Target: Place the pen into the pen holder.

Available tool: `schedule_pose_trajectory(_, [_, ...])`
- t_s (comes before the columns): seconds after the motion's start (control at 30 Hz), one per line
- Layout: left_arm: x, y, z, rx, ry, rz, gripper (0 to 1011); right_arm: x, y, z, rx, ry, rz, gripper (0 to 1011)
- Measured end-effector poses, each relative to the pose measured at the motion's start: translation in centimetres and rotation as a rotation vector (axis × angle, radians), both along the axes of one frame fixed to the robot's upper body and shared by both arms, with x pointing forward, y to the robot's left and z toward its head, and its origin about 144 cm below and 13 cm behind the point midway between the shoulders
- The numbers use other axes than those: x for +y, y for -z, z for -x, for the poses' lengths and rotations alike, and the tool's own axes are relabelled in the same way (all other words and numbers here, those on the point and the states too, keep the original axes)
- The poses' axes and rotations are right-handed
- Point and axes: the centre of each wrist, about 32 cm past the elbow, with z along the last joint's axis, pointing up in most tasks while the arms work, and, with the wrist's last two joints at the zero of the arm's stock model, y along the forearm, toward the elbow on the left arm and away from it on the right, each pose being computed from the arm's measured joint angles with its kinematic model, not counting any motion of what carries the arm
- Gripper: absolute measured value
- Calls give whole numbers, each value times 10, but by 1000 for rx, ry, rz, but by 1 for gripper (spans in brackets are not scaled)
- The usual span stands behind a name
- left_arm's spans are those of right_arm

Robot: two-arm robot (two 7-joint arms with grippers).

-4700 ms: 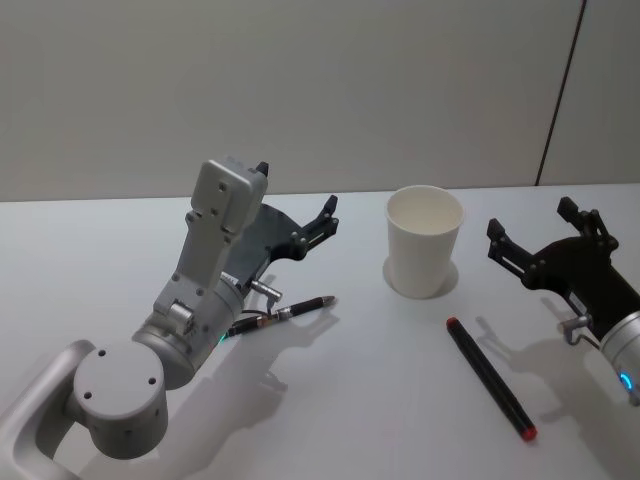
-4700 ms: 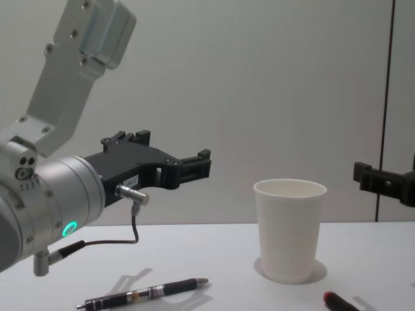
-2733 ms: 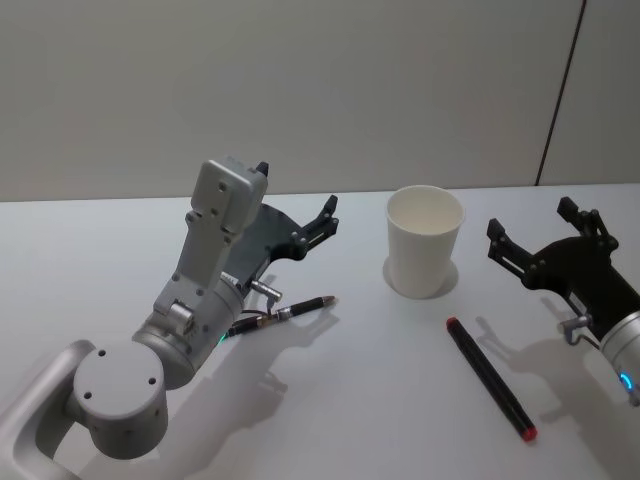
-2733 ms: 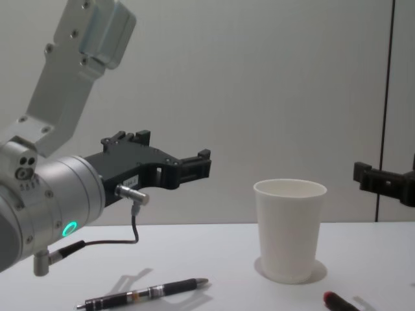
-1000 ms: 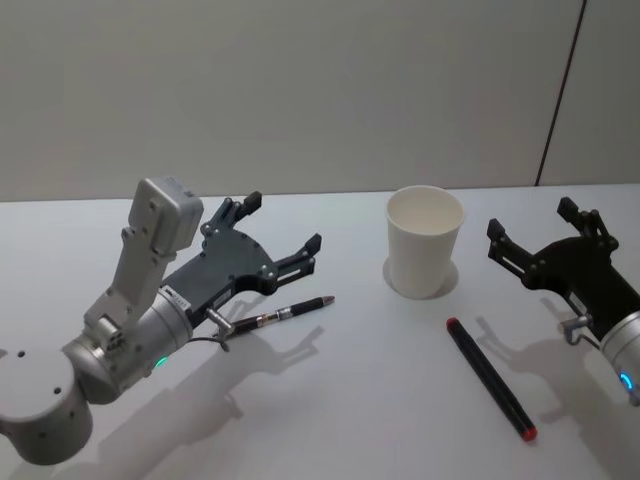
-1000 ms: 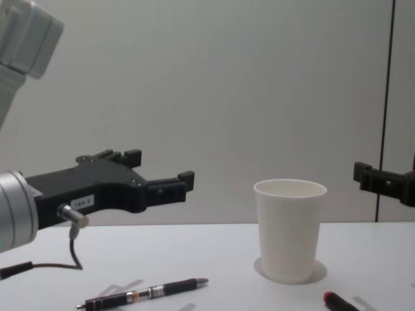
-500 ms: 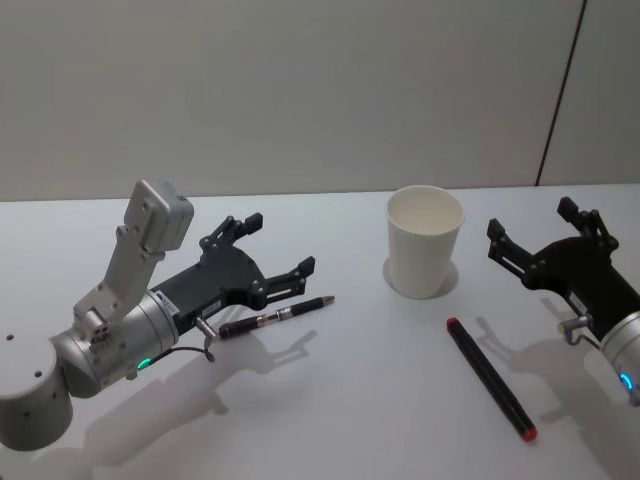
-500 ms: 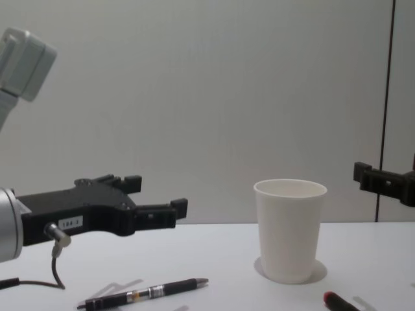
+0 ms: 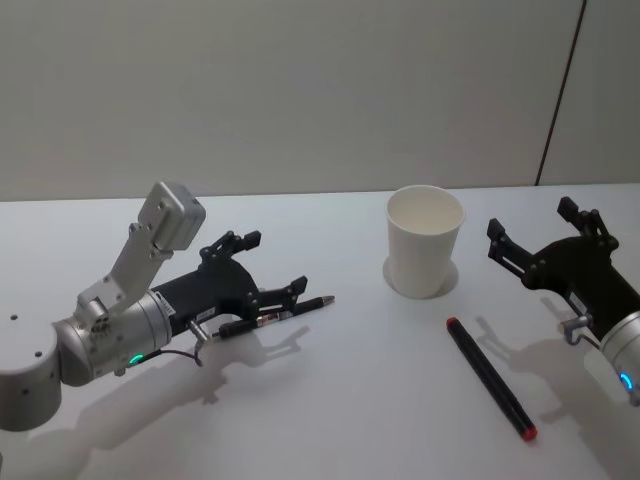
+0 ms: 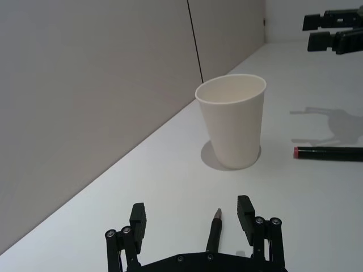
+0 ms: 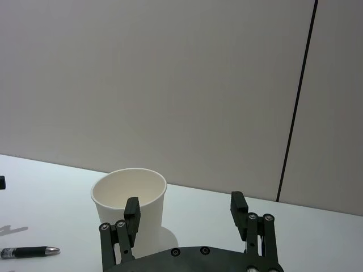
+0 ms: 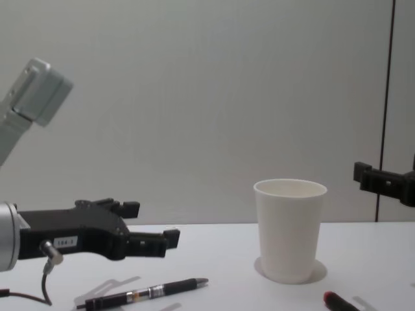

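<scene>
Head view: tapered pen holder (image 9: 425,255), slim, perhaps glossy pen (image 9: 292,311).

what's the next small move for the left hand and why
Probably lower the open left hand slightly until it straddles the dark pen: the pen lies flat on the table, just under the hand, in line with its gap, not yet gripped.

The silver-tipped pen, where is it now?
Head view: the silver-tipped pen lies on the table, on the robot's left, below the left gripper, tip toward the cup.
</scene>
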Motion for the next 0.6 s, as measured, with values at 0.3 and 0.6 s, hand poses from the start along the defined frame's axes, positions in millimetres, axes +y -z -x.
schedule_pose_trajectory(0.3, [7, -2, -7, 48, 44, -58, 1001, 0, 0, 0, 0, 0, 0, 1002])
schedule_pose_trajectory(0.6, [15, -2, -11, 112, 71, -85, 1001, 0, 0, 0, 0, 0, 0, 1002])
